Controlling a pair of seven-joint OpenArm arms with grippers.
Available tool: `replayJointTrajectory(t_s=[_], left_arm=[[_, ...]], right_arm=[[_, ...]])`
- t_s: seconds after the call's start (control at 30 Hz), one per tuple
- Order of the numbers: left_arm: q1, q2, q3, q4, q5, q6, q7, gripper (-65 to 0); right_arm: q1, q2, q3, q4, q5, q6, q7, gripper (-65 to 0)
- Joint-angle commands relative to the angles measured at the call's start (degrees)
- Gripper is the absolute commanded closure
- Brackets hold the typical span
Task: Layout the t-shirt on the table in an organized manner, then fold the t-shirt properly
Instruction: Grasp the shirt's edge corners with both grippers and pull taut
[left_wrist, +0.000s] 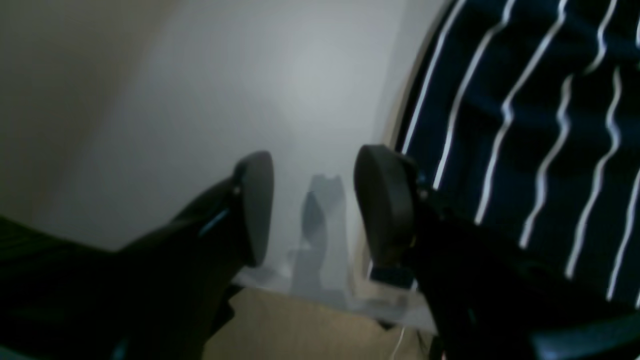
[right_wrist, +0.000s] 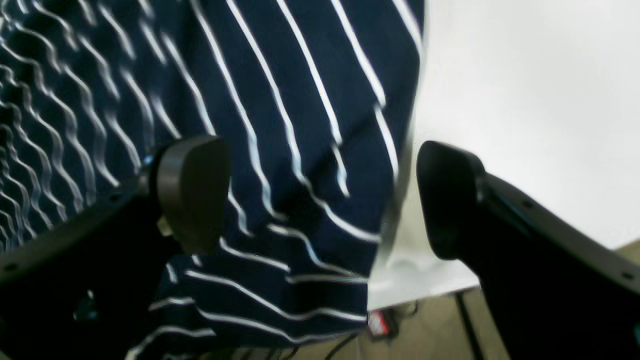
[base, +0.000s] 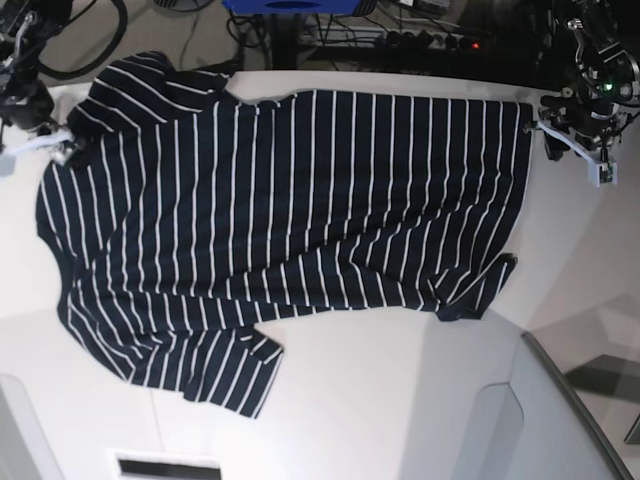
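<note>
The t-shirt (base: 285, 225) lies spread flat across the bench (base: 400, 400), covering most of its far half; the body runs from 9 o'clock to 3 o'clock in the base view, with one short sleeve at 7 o'clock, the other at 11 o'clock, and a small folded-under corner of the hem at 4 o'clock. No container is in view.

The bench is a broad, smooth, matte white surface with a curved edge; bare white areas lie at 5 to 7 o'clock of the shirt. Beyond its far edge, at 12 o'clock, dark cables (base: 330, 35) crowd a dim floor, together with a blue object (base: 295, 6). A tan floor shows below the bench edge in both wrist views.

The fabric is soft, dark navy, crossed by thin, evenly spaced white stripes; the stripes run straight where the cloth lies flat and ripple where it is slightly gathered.

The left pincer (left_wrist: 312, 205) stands at the shirt's hem edge, at 2 o'clock in the base view; its dark rounded pads are parted with only white bench between them, and the cloth lies just beside one pad. The right pincer (right_wrist: 322, 197) stands at the shoulder end, at 10 o'clock; its jaws are spread wide above the shirt's edge, holding nothing.
</note>
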Motion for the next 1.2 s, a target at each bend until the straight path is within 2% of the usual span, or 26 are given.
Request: replayJointTrajectory(t_s=[0.0,0.17,0.2,0.33,0.47,0.53,0.6,0.67,0.7,0.77,0.83,0.93,1.0,1.17], left_arm=[[0.62,-1.02,-0.36,0.95,-0.38,0.33,-1.13,-29.5],[1.76,-0.58,-3.96,0.95,-0.47,-0.02,-1.13,-29.3],[1.94,-0.49,-4.58,0.95,-0.47,-1.08,-1.05,-29.3],[2.64,1.45,-6.86,0.95,-0.47,-5.03,-0.87,-29.1],[3.87,4.08,-8.09,1.03,-0.47,-8.38,-0.78,-29.8],[4.14,5.23,-8.27,1.12,-0.47,-9.08,-0.78,-29.8],[4.49,6.54,-8.36,1.03,-0.47,-9.34,-0.78,-29.8],[5.81,7.07,-8.36,1.3,-0.47,-9.34,-0.78,-29.9],[6.16,7.16,-8.36,1.39,-0.47,-9.34,-0.78,-29.9],[6.86,7.16,-8.44,1.03,-0.47,-9.34,-0.78,-30.1],[7.13,7.16,-8.71,1.03,-1.61,-9.34,-0.78,-31.6],[8.27,6.98,-11.52,0.95,-6.71,-9.34,-0.78,-42.3],[8.62,6.63,-12.14,0.95,-9.44,-9.34,-0.78,-46.7],[7.83,6.9,-11.87,0.95,-10.49,-9.34,-0.78,-47.4]], right_arm=[[0.24,1.14,0.31,-0.44,0.71,0.34,0.74,-53.7],[1.2,1.76,0.31,-5.54,0.8,0.52,0.83,-53.6],[1.38,1.76,0.31,-6.24,0.8,0.78,0.83,-53.6],[3.23,1.76,0.31,-9.23,0.71,6.23,0.39,-53.4],[3.84,1.76,0.04,-11.17,0.71,7.11,0.3,-51.5],[3.93,1.76,-0.05,-11.43,0.62,7.2,0.3,-42.6],[3.93,1.76,-0.13,-11.43,0.53,7.2,0.3,-25.5],[3.93,1.76,-0.22,-11.43,0.53,7.2,0.3,-5.7],[3.93,1.76,-0.22,-11.43,0.53,7.2,0.3,0.0],[3.93,1.76,-0.31,-11.43,0.44,7.2,0.21,-2.4],[3.84,1.76,-0.31,-11.43,0.44,7.2,0.21,-1.5],[3.75,1.76,-0.4,-11.43,0.36,7.2,0.21,0.0],[3.75,1.85,-0.4,-11.43,0.36,7.2,0.21,0.0],[3.84,1.85,-0.49,-11.43,0.36,7.29,0.21,0.0]])
